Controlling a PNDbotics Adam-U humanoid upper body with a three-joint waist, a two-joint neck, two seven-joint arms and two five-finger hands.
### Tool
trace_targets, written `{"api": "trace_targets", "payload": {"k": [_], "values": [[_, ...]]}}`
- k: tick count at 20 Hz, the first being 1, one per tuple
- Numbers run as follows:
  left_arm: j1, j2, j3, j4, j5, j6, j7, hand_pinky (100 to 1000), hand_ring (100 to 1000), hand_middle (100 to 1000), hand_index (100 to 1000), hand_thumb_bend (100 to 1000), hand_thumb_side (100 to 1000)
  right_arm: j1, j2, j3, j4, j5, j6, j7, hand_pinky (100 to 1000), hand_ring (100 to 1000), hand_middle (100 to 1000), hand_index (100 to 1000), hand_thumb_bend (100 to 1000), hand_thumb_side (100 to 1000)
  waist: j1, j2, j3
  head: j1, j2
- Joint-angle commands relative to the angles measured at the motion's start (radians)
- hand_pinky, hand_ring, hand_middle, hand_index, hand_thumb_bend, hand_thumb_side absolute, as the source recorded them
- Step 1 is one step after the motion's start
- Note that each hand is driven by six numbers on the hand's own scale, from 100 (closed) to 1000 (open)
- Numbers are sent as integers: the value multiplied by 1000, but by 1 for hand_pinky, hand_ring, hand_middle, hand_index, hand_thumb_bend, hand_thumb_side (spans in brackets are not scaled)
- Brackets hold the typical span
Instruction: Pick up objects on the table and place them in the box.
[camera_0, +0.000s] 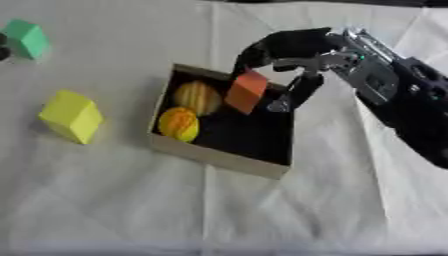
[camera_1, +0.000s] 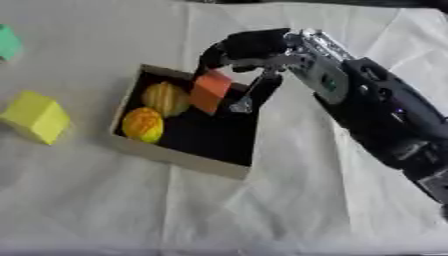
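Pinching orange block (camera_0: 246, 91) over box (camera_0: 219, 157), right hand (camera_0: 289, 50) fingers (camera_0: 302, 87); yellow block (camera_0: 72, 116), green block (camera_0: 28, 38) outside.

An orange block (camera_0: 247, 91) hangs tilted over the dark-lined box (camera_0: 219, 157) holding two round yellow-orange objects (camera_0: 179, 123).

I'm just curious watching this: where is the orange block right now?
The orange block is held in the robot's right hand, over the far side of the box, just right of the two round yellow-orange things inside it.
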Motion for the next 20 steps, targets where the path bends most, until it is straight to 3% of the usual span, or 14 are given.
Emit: {"api": "trace_targets", "payload": {"k": [1, 2, 3, 4, 5, 7, 12, 15, 17, 18, 19, 20], "values": [[-11, 14, 3, -20, 2, -1, -4, 877, 826, 745, 811, 100, 572, -18, -9, -9, -4, 63, -34, -13, 767, 831, 776, 900, 100, 479, -4, -82, 1, -1, 4], [-11, 14, 3, -20, 2, -1, -4, 877, 826, 745, 811, 100, 572, -20, -9, -11, -4, 86, -48, -14, 786, 855, 812, 924, 100, 507, -4, -82, 1, -1, 4], [-11, 14, 3, -20, 2, -1, -4, 877, 826, 745, 811, 100, 572, -23, -10, -12, -3, 111, -63, -12, 842, 911, 867, 957, 199, 586, -5, -82, 1, -1, 4], [-10, 14, 2, -20, 2, 0, -5, 877, 826, 745, 811, 100, 572, -28, -10, -13, -1, 139, -78, -7, 863, 926, 872, 940, 251, 592, -5, -82, 1, -1, 4], [-10, 13, 2, -20, 2, 0, -5, 877, 826, 745, 811, 100, 572, -32, -9, -13, 5, 163, -93, -2, 890, 941, 886, 940, 363, 546, -5, -82, 1, -1, 4], [-9, 13, 2, -20, 2, 1, -6, 877, 826, 745, 812, 100, 573, -42, -6, -10, 22, 200, -124, 13, 930, 962, 918, 988, 404, 541, -6, -83, 0, -1, 4], [-9, 10, 2, -20, 4, 1, -5, 877, 826, 745, 812, 100, 572, -72, 12, -9, 65, 261, -161, 60, 957, 972, 937, 1000, 453, 500, -5, -85, 2, 1, 4], [-9, 8, 2, -20, 5, 2, -5, 877, 827, 745, 812, 100, 572, -77, 21, -17, 80, 258, -166, 65, 933, 951, 915, 1000, 375, 476, -5, -84, 2, 1, 4], [-11, 8, 2, -20, 6, 3, -5, 877, 826, 745, 811, 100, 572, -75, 21, -36, 80, 225, -151, 38, 888, 925, 879, 974, 274, 452, -4, -84, 2, 2, 4], [-12, 8, 2, -20, 6, 2, -5, 877, 826, 745, 811, 100, 572, -71, 18, -51, 78, 197, -133, 13, 860, 903, 857, 958, 156, 388, -4, -85, 2, 2, 4], [-14, 8, 2, -20, 6, 1, -5, 877, 827, 746, 811, 100, 573, -66, 15, -64, 78, 161, -110, -13, 845, 888, 845, 947, 100, 371, -4, -85, 2, 3, 4], [-15, 9, 2, -20, 6, 1, -4, 877, 827, 746, 811, 100, 573, -63, 12, -77, 76, 119, -84, -38, 834, 878, 835, 944, 100, 281, -3, -85, 2, 3, 4]]}}
